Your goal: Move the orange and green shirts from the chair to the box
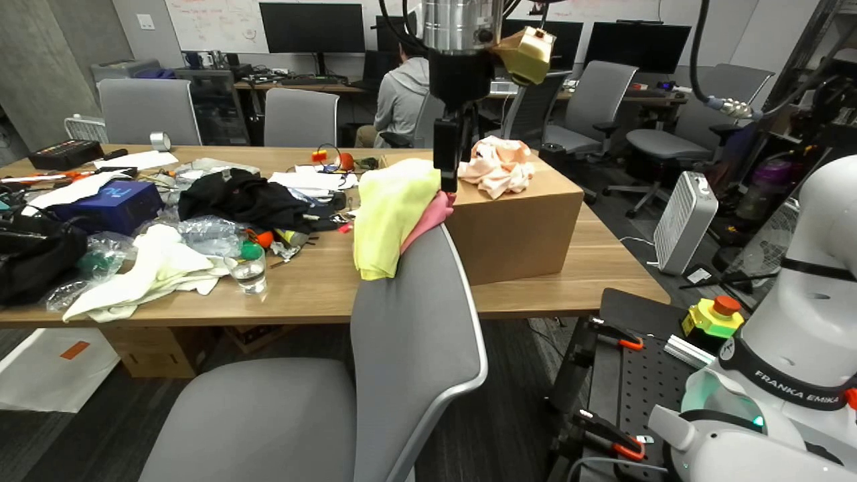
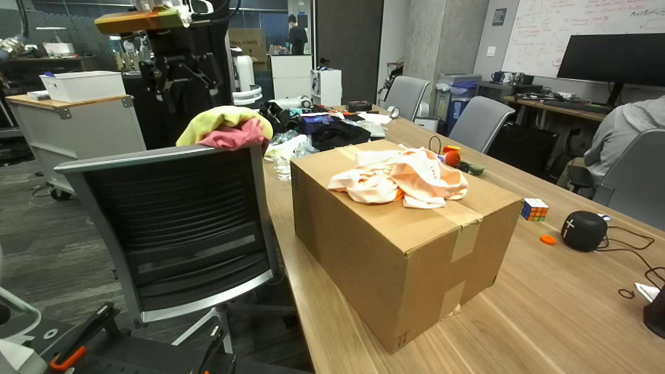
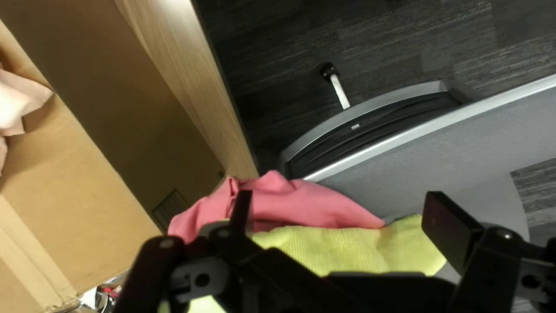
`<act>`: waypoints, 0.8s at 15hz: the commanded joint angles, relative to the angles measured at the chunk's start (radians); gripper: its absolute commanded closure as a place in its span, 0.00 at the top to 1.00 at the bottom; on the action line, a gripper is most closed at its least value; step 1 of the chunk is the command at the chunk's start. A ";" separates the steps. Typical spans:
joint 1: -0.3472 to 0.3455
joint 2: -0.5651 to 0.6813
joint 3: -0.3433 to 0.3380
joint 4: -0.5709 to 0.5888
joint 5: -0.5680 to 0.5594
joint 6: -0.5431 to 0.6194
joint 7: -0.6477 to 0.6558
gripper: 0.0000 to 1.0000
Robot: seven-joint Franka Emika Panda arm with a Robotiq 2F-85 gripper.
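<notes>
Lime cloth (image 1: pixel 394 217) drapes the chair (image 1: pixel 418 328), hand (image 3: pixel 339 213) spread above.

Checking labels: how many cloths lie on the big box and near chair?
3: peach cloth atop the box, yellow cloth over the chair's back, pink cloth against the yellow one. More may be hidden.

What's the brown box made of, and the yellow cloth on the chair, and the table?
The box looks like dull cardboard: flat brown sides, closed with tape. The yellow cloth seems soft, matt knit, maybe cotton; fine ribs show. The table shows wood grain with a slight sheen; real or printed, I can't tell.
</notes>
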State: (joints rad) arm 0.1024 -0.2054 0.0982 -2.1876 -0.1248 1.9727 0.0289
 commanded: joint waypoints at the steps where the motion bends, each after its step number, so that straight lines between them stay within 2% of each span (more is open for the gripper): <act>1: 0.010 0.007 0.009 -0.007 0.023 0.026 -0.024 1.00; 7: 0.010 0.024 0.024 -0.032 -0.018 0.179 -0.005 1.00; 12: 0.005 0.041 0.026 -0.043 -0.050 0.233 0.013 1.00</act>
State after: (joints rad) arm 0.1123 -0.1661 0.1171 -2.2231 -0.1503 2.1654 0.0271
